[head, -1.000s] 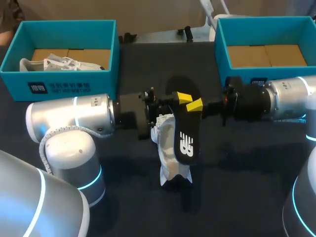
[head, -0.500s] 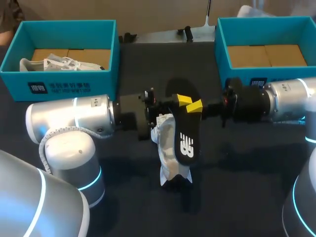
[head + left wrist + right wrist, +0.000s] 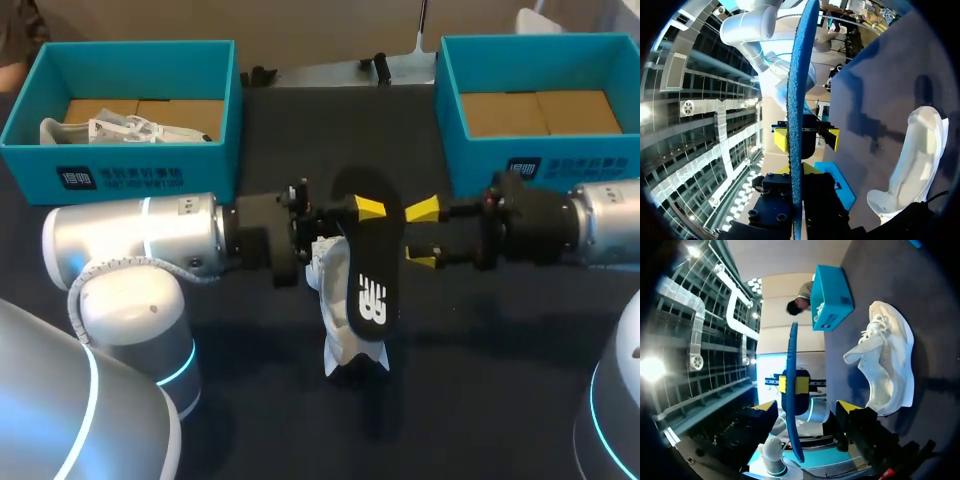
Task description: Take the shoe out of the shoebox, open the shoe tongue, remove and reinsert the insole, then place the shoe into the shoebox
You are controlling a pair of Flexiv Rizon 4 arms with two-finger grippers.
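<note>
The desk [image 3: 480, 390] carries a left box [image 3: 130, 175] at 10 o'clock, with a second shoe [image 3: 130, 128] in it, and a right box [image 3: 470, 150] at 2 o'clock, in which only the cardboard floor is seen. The shoe [image 3: 330, 290] lies on the desk at the centre, out of both boxes. The insole [image 3: 372, 260] is held above it, stretched from 12 toward 6 o'clock. Its 12 o'clock end is clamped in the left gripper [image 3: 365, 208], whose fingers are closed on its two faces. The right gripper [image 3: 424, 236] is held at 3 o'clock of the insole with its fingers spread wide and nothing between them touched. The insole is judged to be light, thin and bendy, so it is likely to droop and buckle if pushed from far back; it is best gripped near one end and fed into the shoe with the free end first. The shoe is judged soft and light, likely to slide on the desk, and is best steadied at the collar or tongue. Against the earlier frames, the right gripper has been drawn back toward 3 o'clock and opened, having been closed on the insole beside the left gripper half a second ago, so the insole is now borne by the left gripper alone; the shoe has stayed where it was.
</note>
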